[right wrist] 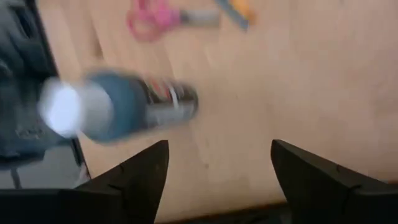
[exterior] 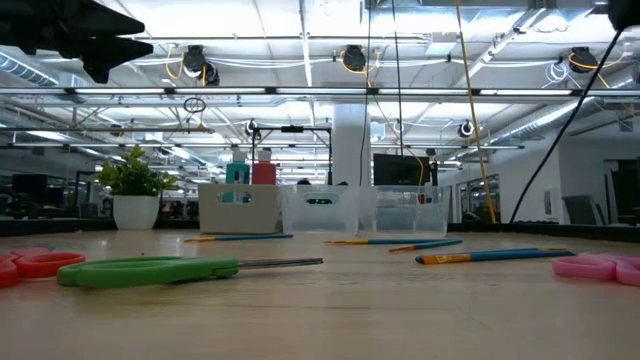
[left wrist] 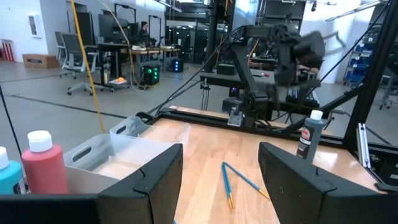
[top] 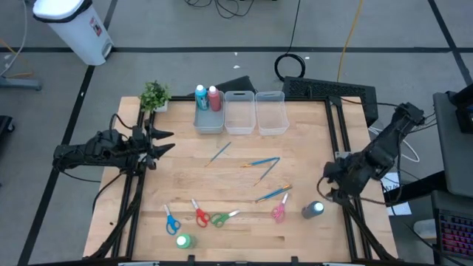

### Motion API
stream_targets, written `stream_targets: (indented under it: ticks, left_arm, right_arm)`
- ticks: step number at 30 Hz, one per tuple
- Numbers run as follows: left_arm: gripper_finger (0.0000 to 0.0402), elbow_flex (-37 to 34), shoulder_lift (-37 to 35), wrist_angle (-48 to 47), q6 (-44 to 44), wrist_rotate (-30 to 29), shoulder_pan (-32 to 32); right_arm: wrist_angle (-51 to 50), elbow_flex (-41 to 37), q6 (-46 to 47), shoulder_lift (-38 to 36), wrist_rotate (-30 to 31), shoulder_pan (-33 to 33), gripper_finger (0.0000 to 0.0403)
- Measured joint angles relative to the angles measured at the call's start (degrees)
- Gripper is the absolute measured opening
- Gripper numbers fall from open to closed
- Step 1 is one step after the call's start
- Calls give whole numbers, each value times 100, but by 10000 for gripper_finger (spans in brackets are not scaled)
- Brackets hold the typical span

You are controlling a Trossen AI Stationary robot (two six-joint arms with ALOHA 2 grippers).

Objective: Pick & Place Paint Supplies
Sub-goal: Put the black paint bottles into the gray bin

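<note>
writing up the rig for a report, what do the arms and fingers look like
Both arms are matt black, built of jointed segments with dark cables trailing from them. The left gripper and right gripper each end in two broad, black, wedge-shaped fingers. No markings are visible.

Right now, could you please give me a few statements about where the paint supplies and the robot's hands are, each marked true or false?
1. The blue bottle and the red bottle stand in the leftmost bin. True.
2. The right hand grips the dark bottle. False: it is open above the table, with the bottle standing free beside it.
3. The pink scissors lie on the table. True.
4. The green bottle is in the middle bin. False: it stands on the table near the front edge.
5. The left hand holds a brush. False: it is open and empty.
</note>
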Motion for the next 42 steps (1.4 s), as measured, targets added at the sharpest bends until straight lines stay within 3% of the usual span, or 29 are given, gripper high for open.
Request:
stream_targets:
  ticks: [8, 20, 32, 36, 42]
  left_arm:
    - [218, 2, 0, 104, 10, -2, 0]
    - [218, 7, 2, 291, -11, -321, 0]
    - [218, 9, 1, 302, -47, -395, 0]
    - [218, 9, 2, 330, -52, -400, 0]
    - [218, 11, 0, 360, -55, -404, 0]
  right_arm:
    - [1793, -1372, 668, 15, -299, 553, 245]
    - [5004, -3531, 778, 12, -539, 587, 212]
    - [8116, -4704, 3, 33, 399, 585, 203]
    - [8085, -4721, -339, 74, 371, 587, 205]
    - [8288, -4723, -626, 50, 1175, 585, 204]
